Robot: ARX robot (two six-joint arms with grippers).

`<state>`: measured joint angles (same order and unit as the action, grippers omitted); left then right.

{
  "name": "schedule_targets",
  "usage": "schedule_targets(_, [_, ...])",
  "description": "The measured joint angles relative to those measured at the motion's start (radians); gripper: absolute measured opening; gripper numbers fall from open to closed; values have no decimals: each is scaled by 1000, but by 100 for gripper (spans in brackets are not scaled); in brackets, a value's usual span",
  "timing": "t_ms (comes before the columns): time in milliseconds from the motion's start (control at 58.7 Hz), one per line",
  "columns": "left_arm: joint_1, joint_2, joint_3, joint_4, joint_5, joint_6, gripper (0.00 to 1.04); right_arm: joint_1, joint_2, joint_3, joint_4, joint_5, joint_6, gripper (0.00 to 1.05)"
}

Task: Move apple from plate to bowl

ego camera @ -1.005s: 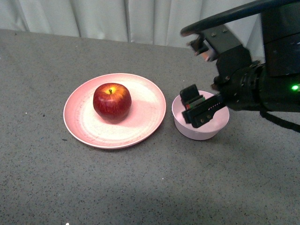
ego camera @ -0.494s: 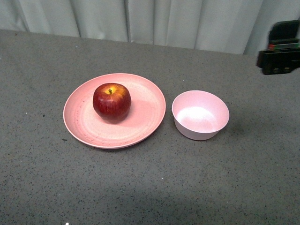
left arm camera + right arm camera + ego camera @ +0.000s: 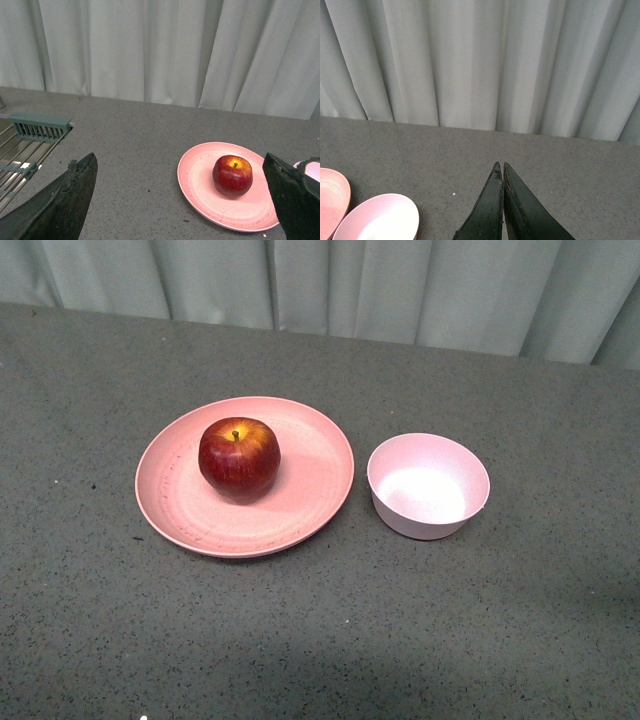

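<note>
Transfer not begun: apple (image 3: 239,455) is noted left of centre on plate (image 3: 310,502), bowl (image 3: 415,525) at its right is empty, left gripper (image 3: 179,156) is spread wide, right gripper (image 3: 500,165) pinched together on nothing; grasp, carry and release are left.

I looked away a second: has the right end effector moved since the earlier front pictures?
Yes. The right end effector was over the bowl earlier; it has withdrawn to the bowl's right, out of the front view.
</note>
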<state>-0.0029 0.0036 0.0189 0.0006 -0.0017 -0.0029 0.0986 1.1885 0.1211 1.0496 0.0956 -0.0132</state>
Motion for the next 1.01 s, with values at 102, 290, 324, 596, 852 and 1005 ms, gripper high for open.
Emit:
schedule_targets(102, [0,0,0,0,0,0,98,-14,-80,-29,-48,-13,1,1])
schedule_targets(290, [0,0,0,0,0,0,98,-95,-272,-79,-189,-90,3,1])
schedule_targets(324, [0,0,0,0,0,0,98,-95,-296,-84,-209,-91,3,1])
schedule_targets(596, [0,0,0,0,0,0,98,-96,-513,-111,-395,-94,3,1])
schedule_targets(852, [0,0,0,0,0,0,98,-96,-673,-116,-541,-94,3,1])
schedule_targets(1005, [0,0,0,0,0,0,98,-96,-772,-116,-634,-94,3,1])
